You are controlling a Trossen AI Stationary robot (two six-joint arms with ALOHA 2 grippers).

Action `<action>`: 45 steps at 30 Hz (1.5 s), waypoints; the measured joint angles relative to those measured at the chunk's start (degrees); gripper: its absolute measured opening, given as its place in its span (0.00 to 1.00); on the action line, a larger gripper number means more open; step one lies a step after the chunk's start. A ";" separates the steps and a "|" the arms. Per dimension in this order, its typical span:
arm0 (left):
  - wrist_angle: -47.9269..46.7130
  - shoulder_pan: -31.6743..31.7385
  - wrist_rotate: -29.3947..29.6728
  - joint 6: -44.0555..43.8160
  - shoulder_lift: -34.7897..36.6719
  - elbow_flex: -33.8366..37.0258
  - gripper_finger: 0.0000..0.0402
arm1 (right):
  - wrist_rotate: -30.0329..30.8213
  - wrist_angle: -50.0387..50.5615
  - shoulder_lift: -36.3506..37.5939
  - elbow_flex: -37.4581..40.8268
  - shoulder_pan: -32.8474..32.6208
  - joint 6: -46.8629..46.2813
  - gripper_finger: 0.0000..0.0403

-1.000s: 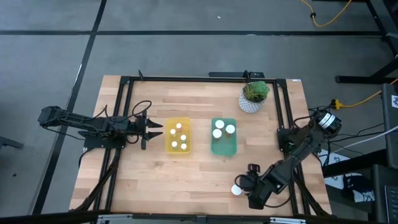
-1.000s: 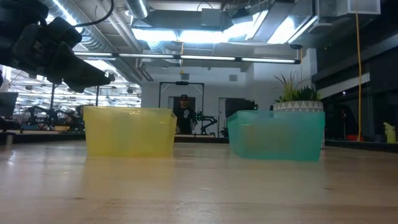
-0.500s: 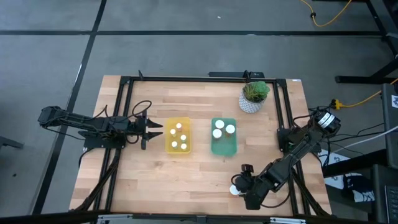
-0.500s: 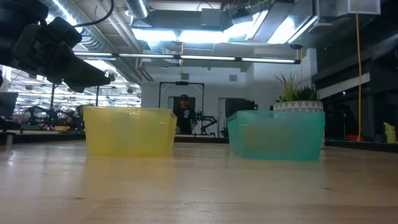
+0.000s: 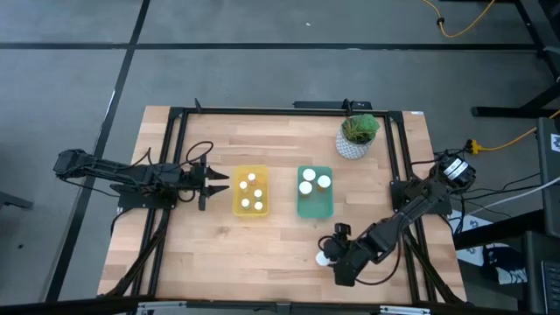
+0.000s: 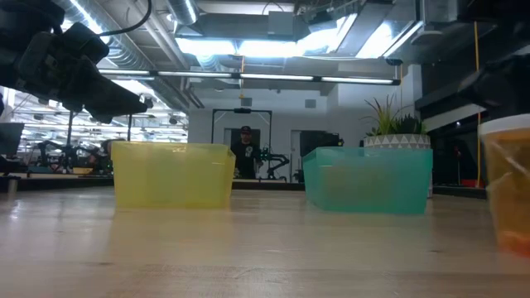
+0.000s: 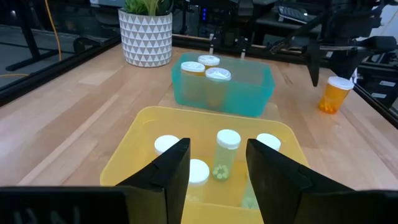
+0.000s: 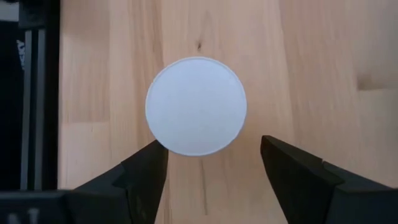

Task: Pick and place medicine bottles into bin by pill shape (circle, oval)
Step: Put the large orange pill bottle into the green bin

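Orange bottle (image 5: 322, 257) upright on bench (image 5: 289, 241), near front edge, apart from green bin (image 5: 315, 203). Right gripper (image 5: 331, 254) above white cap, jaws open, empty, cap off-centre between them. Centre, descend, then close. Left gripper (image 5: 219, 182) beside yellow bin (image 5: 250, 207), jaws open, empty.

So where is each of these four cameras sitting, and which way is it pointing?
High view: above the table, looking straight down; shows both arms, the yellow bin and the green bin.
Low view: at table-top height, looking level across the table; an arm shows at the upper left.
Left wrist view: on the left arm, looking past the open left gripper into the yellow bin.
Right wrist view: on the right arm, looking down past the open right gripper at a white cap.
Shared: high, low and left wrist views all show both bins.
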State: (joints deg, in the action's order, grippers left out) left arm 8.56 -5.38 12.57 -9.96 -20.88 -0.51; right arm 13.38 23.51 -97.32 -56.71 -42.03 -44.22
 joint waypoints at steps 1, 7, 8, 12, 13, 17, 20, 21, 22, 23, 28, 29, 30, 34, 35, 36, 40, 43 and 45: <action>0.01 0.01 -0.01 0.00 0.00 0.00 0.37 | 0.45 -0.10 0.00 0.00 0.28 0.02 0.64; 0.04 0.01 -0.01 0.00 0.00 0.01 0.37 | 1.58 -0.12 0.00 0.00 1.34 1.36 0.64; 0.04 0.01 -0.01 0.00 0.00 0.01 0.37 | 1.58 -0.20 0.00 0.00 1.40 1.45 0.64; 0.04 0.02 0.00 0.00 0.00 0.00 0.37 | 1.61 -0.78 0.00 0.00 1.41 4.51 0.64; 0.04 0.02 -0.01 0.00 0.00 0.01 0.37 | 1.61 -1.58 0.00 0.00 1.41 5.85 0.64; 0.04 0.00 -0.02 0.00 0.00 0.00 0.37 | 1.61 -4.97 0.00 0.00 1.41 9.88 0.64; 0.04 0.02 -0.01 0.00 0.00 0.00 0.37 | 1.58 -6.37 0.00 -0.02 1.55 10.26 0.64; 0.04 0.00 -0.02 0.00 0.00 0.00 0.37 | 1.58 -6.32 0.00 -0.02 1.65 10.26 0.64; 0.04 0.00 0.00 0.00 0.00 0.00 0.37 | 1.61 -6.31 0.00 -0.02 1.73 10.24 0.64; 0.04 0.01 0.00 0.00 0.00 0.00 0.37 | 1.66 -6.34 -0.05 -0.02 1.84 10.26 0.64; 0.04 0.02 0.00 0.00 0.00 0.01 0.37 | 1.96 -6.44 -1.59 -0.02 2.86 10.46 0.64; 0.04 0.01 -0.01 0.00 0.00 0.00 0.37 | 1.96 -6.46 -1.81 -0.02 3.07 10.57 0.64; 0.04 0.01 0.00 0.00 0.00 0.00 0.37 | 2.00 -6.47 -1.98 -0.02 3.23 11.12 0.64; 0.04 0.02 0.00 0.00 0.00 0.02 0.37 | 2.02 -7.94 -2.19 -0.02 3.79 12.98 0.64; 0.04 0.00 0.00 0.00 0.00 0.00 0.37 | 2.02 -8.45 -2.19 -0.02 3.91 13.21 0.64; 0.04 0.02 0.00 0.00 0.00 0.02 0.37 | 2.02 -8.88 -2.19 -0.02 4.02 13.42 0.64; 0.04 0.00 0.00 0.00 0.00 0.02 0.37 | 2.23 -9.55 -2.19 -0.02 4.54 13.35 0.64; 0.04 0.01 0.00 0.00 0.00 0.01 0.37 | 3.82 -9.56 -2.19 -0.02 4.71 13.25 0.64; 0.04 0.00 -0.02 0.02 0.00 0.00 0.37 | 4.12 -9.52 -2.19 -0.02 4.73 13.26 0.64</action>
State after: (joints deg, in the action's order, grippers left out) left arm 8.60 -5.39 12.56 -9.94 -20.88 -0.51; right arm 17.50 14.00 -99.50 -56.73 -37.30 -30.96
